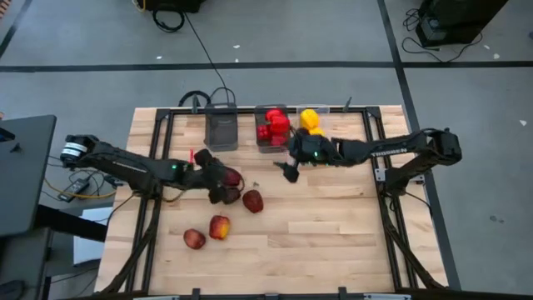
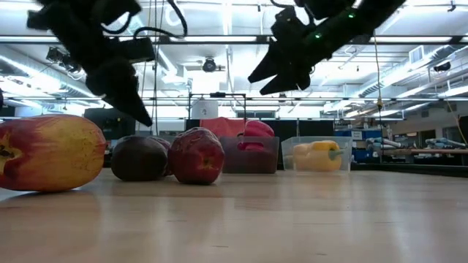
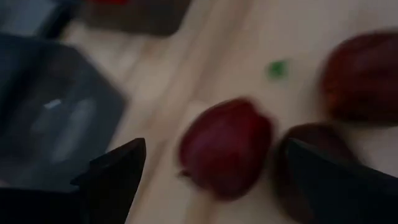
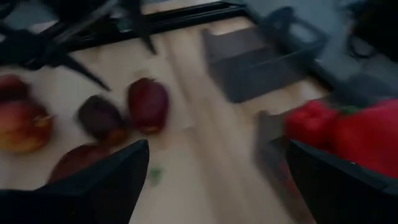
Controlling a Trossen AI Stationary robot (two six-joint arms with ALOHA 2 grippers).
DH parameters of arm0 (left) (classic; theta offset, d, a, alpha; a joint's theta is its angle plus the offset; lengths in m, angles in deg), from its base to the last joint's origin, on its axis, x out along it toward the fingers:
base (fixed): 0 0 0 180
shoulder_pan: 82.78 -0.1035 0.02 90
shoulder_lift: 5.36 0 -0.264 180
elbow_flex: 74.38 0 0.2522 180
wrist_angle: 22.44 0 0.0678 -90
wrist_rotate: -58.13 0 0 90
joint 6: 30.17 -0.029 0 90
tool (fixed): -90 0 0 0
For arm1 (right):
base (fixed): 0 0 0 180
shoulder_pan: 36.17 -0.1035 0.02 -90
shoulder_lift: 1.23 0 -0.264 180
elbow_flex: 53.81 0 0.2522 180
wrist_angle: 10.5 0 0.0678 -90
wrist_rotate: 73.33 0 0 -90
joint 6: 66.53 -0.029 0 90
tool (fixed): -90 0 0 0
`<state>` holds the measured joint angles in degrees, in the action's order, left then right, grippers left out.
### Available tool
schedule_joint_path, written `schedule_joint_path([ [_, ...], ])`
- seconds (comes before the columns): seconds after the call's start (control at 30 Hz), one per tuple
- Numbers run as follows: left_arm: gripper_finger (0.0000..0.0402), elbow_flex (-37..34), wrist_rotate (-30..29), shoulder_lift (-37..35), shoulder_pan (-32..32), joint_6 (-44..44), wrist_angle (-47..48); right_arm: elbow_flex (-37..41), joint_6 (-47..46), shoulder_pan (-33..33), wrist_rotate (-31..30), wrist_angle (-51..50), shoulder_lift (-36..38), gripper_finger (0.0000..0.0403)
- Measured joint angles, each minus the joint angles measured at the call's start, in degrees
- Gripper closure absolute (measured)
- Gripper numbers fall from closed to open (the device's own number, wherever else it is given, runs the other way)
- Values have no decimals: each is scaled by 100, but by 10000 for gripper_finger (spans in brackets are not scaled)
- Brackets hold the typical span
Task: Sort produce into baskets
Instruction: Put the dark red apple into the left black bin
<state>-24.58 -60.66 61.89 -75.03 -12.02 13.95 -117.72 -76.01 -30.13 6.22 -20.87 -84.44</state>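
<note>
Desk (image 1: 333,242): five apples loose at your left-centre.
Baskets: dark one (image 1: 221,129) empty; peppers fill the others.
Left claw (image 1: 218,177): spread, empty, over dark apple (image 1: 226,196); centre it before closing.
Right claw (image 1: 290,171): spread, empty, moving near red peppers (image 1: 272,125).

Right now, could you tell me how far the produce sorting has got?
Done: red bell peppers fill the middle basket, two yellow bell peppers the clear basket. In hand: the open left gripper hovers over the apples; the open right gripper is empty. Left: the apples; the dark-grey basket looks empty.
</note>
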Motion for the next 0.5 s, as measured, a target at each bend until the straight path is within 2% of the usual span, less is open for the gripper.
schedule_joint_path([
  [0.1,10,-636,411,-316,56,-305,-1211,465,-122,-385,18,977,-144,16],
  [0.2,10,-1128,566,-390,128,-464,-2419,897,-151,-770,25,2050,-362,16],
  [0.37,10,-1540,555,-296,135,-673,-3701,1172,-142,-1231,28,3504,-942,17],
  [0.5,10,-1573,554,-218,135,-829,-4199,1086,-151,-1349,23,3875,-1523,19],
])
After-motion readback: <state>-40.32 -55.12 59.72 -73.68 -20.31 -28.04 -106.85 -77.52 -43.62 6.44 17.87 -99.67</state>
